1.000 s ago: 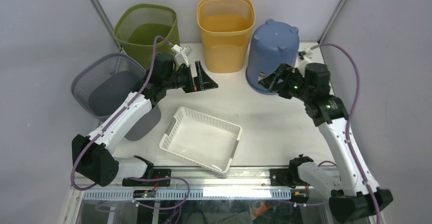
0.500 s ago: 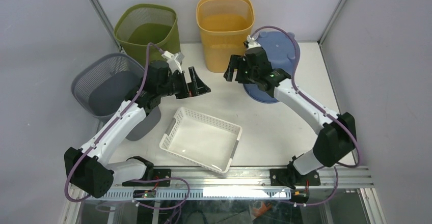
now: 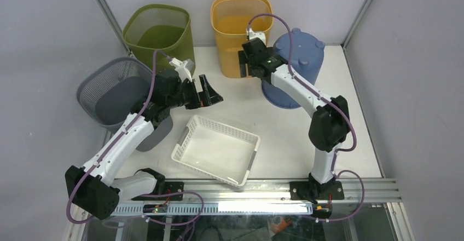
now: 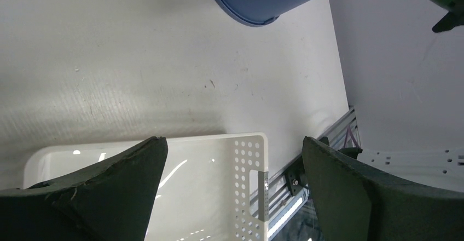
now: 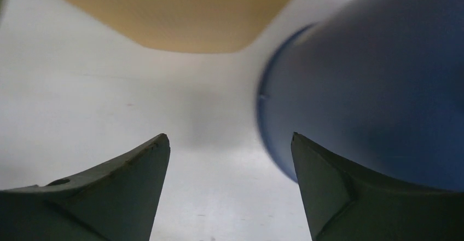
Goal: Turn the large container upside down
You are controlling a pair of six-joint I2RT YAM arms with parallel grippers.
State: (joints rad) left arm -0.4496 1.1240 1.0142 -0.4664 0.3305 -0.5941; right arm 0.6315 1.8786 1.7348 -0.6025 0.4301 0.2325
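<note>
Blue bin (image 3: 303, 55) stands mouth-down at the table's (image 3: 284, 126) back right, feet uppermost; inversion judged complete. Right gripper (image 3: 244, 66), jaws apart and empty, sits just beside it, by the yellow bin (image 3: 227, 49). Left gripper (image 3: 210, 90), jaws wide and empty, hovers near the white basket (image 3: 219, 123), out of the way

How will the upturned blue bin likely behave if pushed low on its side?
Probably steady: the blue bin stands on its wide rim and narrows upward, so it should slide on the table rather than tip. Its smooth, solid wall looks slippery to pinch. Being hollow plastic, it is likely light.
</note>
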